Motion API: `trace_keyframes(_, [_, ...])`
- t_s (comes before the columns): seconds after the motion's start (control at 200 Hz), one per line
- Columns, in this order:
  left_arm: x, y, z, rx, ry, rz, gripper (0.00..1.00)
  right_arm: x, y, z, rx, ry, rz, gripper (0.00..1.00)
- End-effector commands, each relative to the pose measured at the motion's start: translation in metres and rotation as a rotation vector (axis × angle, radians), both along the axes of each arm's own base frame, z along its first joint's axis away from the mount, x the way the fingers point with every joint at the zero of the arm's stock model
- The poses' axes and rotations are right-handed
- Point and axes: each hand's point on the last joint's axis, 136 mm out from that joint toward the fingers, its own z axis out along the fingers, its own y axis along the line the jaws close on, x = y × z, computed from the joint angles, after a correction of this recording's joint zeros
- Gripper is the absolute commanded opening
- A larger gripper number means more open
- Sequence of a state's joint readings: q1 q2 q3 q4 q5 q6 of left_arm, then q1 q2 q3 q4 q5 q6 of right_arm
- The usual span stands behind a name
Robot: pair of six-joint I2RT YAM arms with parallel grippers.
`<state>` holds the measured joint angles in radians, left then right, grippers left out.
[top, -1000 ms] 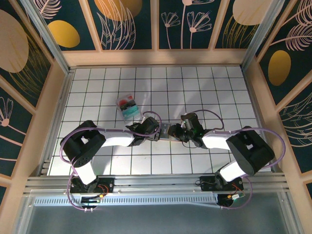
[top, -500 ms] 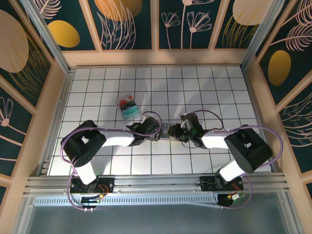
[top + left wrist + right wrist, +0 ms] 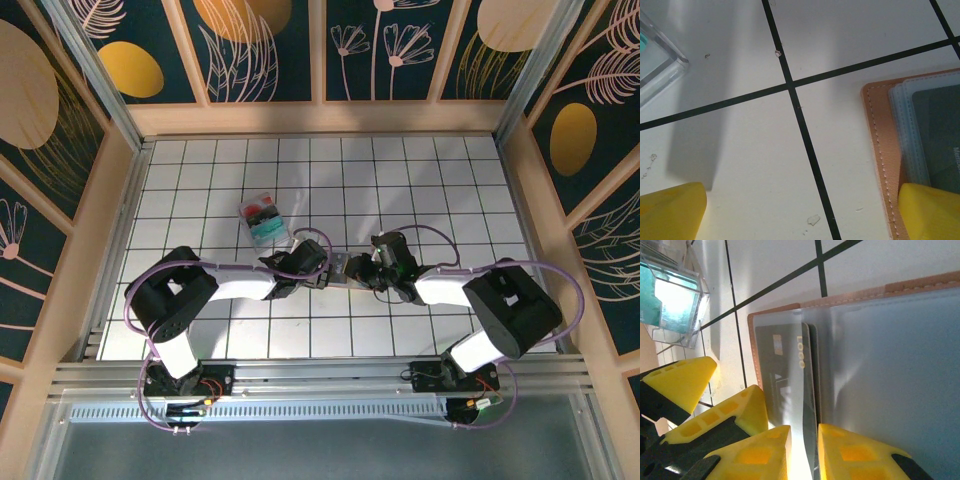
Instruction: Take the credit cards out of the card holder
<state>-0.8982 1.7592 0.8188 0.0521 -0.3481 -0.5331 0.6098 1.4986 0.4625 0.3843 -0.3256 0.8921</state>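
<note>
Wallet [image 3: 338, 268] lies flat on gridded table [image 3: 420, 180], centre of top view, hemmed in by both arm tips. Free tiles above and to right. Clear box [image 3: 265, 220] up-left, apart from wallet.

Left gripper [image 3: 800, 215] spread wide, holding nothing: one finger [image 3: 932, 212] over wallet's tan stitched edge, other over bare tile.

Right wrist view shows what overhead hides. Right gripper [image 3: 804, 452] narrow, still part open over end of dark card [image 3: 785, 385]. Second card's edge just behind it.
</note>
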Motion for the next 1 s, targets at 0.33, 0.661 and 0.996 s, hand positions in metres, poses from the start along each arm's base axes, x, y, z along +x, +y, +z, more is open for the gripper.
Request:
trace_keyframes(0.33, [-0.012, 0.006, -0.019, 0.061, 0.063, -0.017, 0.98, 0.003, 0.008, 0.001, 0.023, -0.009, 0.021, 0.22])
trace_keyframes(0.661, [-0.012, 0.007, -0.019, 0.067, 0.060, -0.014, 0.98, 0.000, 0.002, -0.011, -0.010, 0.016, 0.006, 0.24])
trace_keyframes(0.996, [-0.012, 0.007, -0.021, 0.071, 0.064, -0.016, 0.98, 0.000, 0.009, -0.009, 0.031, 0.002, 0.030, 0.24])
